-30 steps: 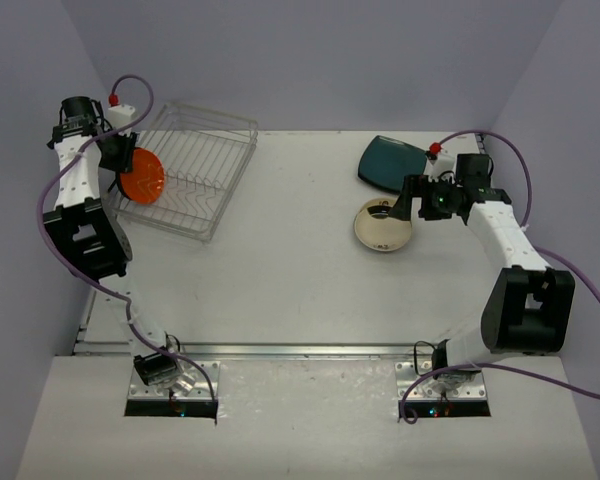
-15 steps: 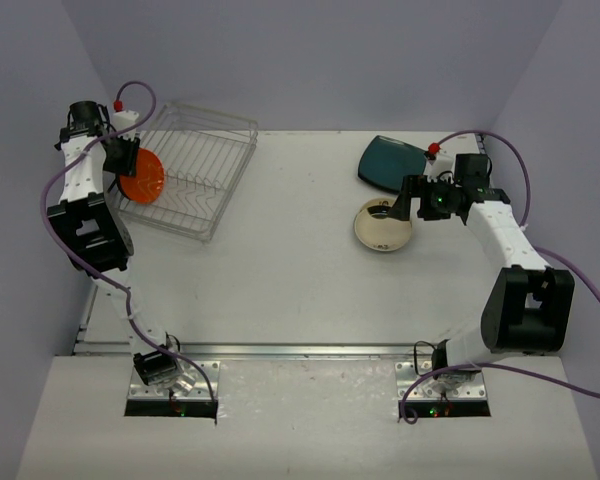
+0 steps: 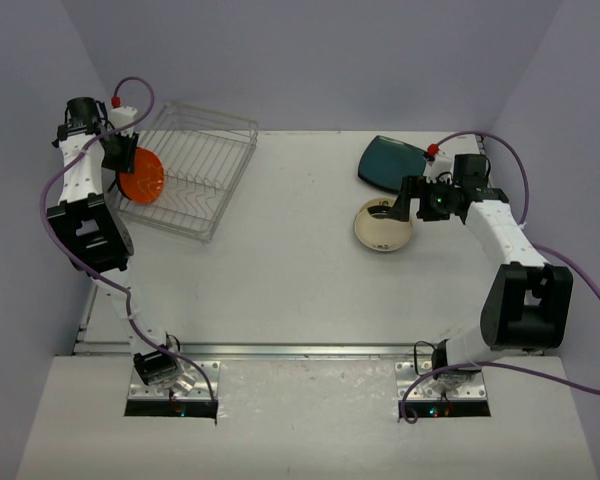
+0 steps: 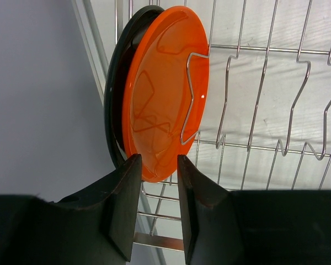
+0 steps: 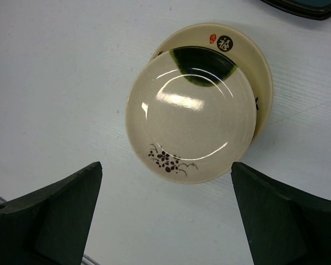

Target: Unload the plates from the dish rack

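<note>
The dish rack (image 3: pixel 195 160) stands at the far left, and its wires show in the left wrist view (image 4: pixel 265 99). An orange-red plate (image 4: pixel 165 94) stands upright at its left end, with a black plate (image 4: pixel 115 88) right behind it. My left gripper (image 4: pixel 157 163) is open a narrow way, its tips either side of the orange plate's lower rim (image 3: pixel 140 176). My right gripper (image 5: pixel 165 165) is wide open and empty above two stacked cream plates (image 5: pixel 190 127) on the table (image 3: pixel 383 226). A dark teal rounded-square plate (image 3: pixel 392 163) lies beyond them.
The purple side wall (image 4: pixel 38 94) is close behind the black plate. The rack's frame rail (image 4: pixel 154 241) runs under my left fingers. The teal plate's edge (image 5: pixel 303 5) shows at the top of the right wrist view.
My left wrist has shifted slightly at the rack's left end. The orange plate still stands in the rack. The right arm has hardly moved.
</note>
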{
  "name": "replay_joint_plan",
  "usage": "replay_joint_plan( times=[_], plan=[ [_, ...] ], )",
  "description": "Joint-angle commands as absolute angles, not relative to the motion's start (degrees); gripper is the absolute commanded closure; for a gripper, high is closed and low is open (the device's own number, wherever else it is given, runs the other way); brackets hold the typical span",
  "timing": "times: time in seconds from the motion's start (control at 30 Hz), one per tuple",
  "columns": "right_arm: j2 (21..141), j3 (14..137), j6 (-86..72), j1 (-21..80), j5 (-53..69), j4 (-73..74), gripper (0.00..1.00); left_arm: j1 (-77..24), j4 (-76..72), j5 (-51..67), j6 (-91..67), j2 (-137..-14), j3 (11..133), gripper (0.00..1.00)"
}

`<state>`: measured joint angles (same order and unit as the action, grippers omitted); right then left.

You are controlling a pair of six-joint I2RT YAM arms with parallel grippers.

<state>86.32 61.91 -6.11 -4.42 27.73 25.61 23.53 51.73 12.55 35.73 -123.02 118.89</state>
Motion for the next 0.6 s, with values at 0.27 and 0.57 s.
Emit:
replay_joint_plan(
  times=[0.27, 0.57],
  plan=[
    [86.7, 63.5, -6.7, -4.0, 29.1, 24.3, 0.01, 23.4, 50.2, 10.3, 35.0, -122.0, 124.3, 0.71],
    [86.8, 63.5, -6.6, -4.0, 28.9, 24.5, 0.01, 23.3, 50.3, 10.6, 34.7, -123.2, 123.8, 0.71]
  ],
)
